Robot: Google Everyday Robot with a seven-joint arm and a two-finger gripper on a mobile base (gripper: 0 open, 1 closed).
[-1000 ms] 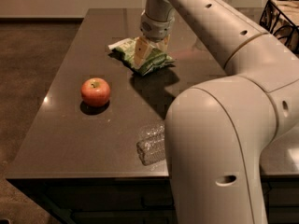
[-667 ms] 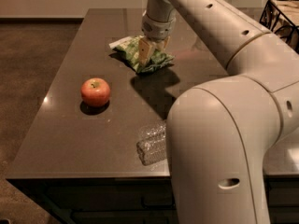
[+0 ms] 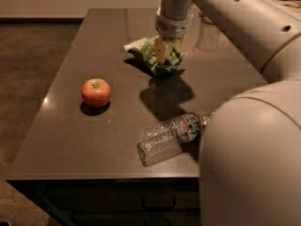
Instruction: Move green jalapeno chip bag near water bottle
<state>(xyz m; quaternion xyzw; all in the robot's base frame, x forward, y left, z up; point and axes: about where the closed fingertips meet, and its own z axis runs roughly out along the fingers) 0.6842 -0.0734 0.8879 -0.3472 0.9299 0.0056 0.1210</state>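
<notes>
The green jalapeno chip bag [image 3: 149, 55] is crumpled in my gripper [image 3: 163, 51], at the far middle of the dark table [image 3: 70, 140]. The gripper comes down from above and is shut on the bag's middle. The bag seems to hang just above the table, with a shadow below it. The water bottle [image 3: 168, 135] lies on its side near the front edge, with its cap end hidden behind my arm's large white body [image 3: 249, 159]. The bag is well apart from the bottle.
A red apple [image 3: 96, 92] sits on the left part of the table. A clear glass [image 3: 207, 34] stands at the back right, behind the arm. The table's front edge runs just below the bottle.
The gripper, shut on the chip bag, has shifted a little to the right with it. The apple and the bottle have not moved.
</notes>
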